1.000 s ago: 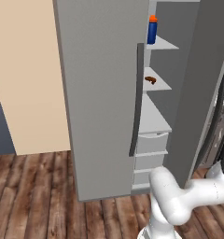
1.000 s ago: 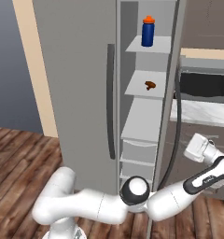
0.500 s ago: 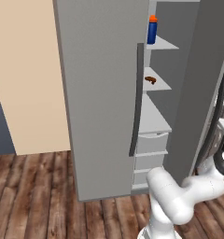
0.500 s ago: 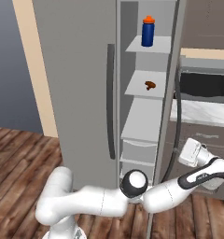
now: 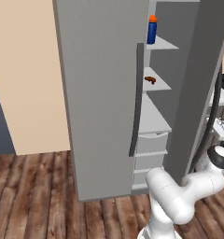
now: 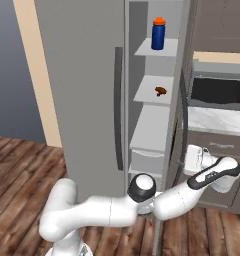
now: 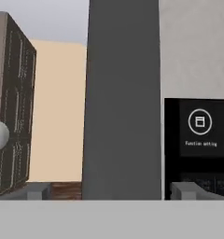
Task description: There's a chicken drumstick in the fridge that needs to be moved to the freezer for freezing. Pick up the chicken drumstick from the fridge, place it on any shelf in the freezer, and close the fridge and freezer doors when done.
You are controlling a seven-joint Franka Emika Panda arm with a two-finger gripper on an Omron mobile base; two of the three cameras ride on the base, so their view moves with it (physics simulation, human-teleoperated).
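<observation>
The chicken drumstick (image 5: 150, 79) (image 6: 160, 91), a small reddish-brown lump, lies on a pale grey shelf (image 5: 157, 85) (image 6: 151, 95) of the freezer (image 6: 144, 135), one shelf below a blue bottle. The freezer door (image 5: 198, 79) (image 6: 185, 75) stands open, seen edge-on. The wide fridge door (image 5: 100, 93) (image 6: 82, 85) is closed. My gripper (image 5: 213, 125) (image 6: 188, 158) (image 7: 110, 189) is open at the outer face of the freezer door. In the hand view the door's dark bar handle (image 7: 123, 102) stands between my fingertips (image 7: 37, 190). The black oven panel (image 7: 198, 140) is just right of it.
A blue bottle with an orange cap (image 5: 152, 29) (image 6: 158, 34) stands on the upper freezer shelf. Solid grey drawers (image 5: 150, 149) fill the freezer's lower part. A counter with dark cabinets and an oven (image 6: 217, 95) lies right of the open door. The floor is wood planks (image 5: 34, 196).
My hand has moved left, closer to the freezer door's handle. The drumstick, bottle and wide fridge door have not moved, but the freezer door has swung partway toward closed.
</observation>
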